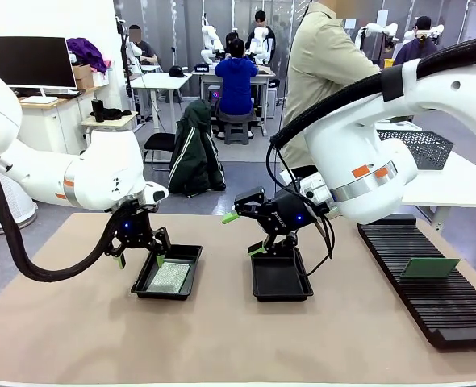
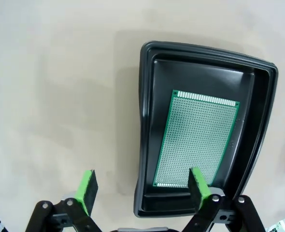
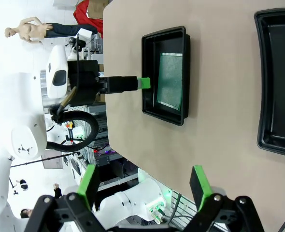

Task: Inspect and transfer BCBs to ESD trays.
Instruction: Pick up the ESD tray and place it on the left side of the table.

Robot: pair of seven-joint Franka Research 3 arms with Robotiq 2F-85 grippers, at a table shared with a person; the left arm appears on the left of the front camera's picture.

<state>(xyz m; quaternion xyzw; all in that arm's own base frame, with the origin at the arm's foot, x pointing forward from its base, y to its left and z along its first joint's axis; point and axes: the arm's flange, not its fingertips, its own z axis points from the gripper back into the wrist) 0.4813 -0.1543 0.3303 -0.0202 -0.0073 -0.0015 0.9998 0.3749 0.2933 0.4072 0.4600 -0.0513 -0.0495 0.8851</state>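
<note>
A green BCB (image 1: 169, 276) lies flat in the left ESD tray (image 1: 183, 250). My left gripper (image 1: 139, 256) hangs open just above that tray's left end. In the left wrist view its fingertips (image 2: 87, 187) straddle the tray's rim (image 2: 146, 121), one pad over the table and the other over the near end of the BCB (image 2: 198, 140). The right ESD tray (image 1: 280, 284) holds nothing. My right gripper (image 1: 244, 234) is open and turned sideways over that tray's far end. The right wrist view shows the right gripper (image 3: 143, 182) open, the BCB (image 3: 171, 79) in its tray (image 3: 145, 72), and the bare tray (image 3: 277, 82).
A long black ribbed rack (image 1: 432, 282) lies at the table's right side with another green board (image 1: 429, 268) standing in it. A grey mesh basket (image 1: 419, 147) sits on a side table beyond. A person in a beige jacket (image 1: 323, 72) stands at the far edge.
</note>
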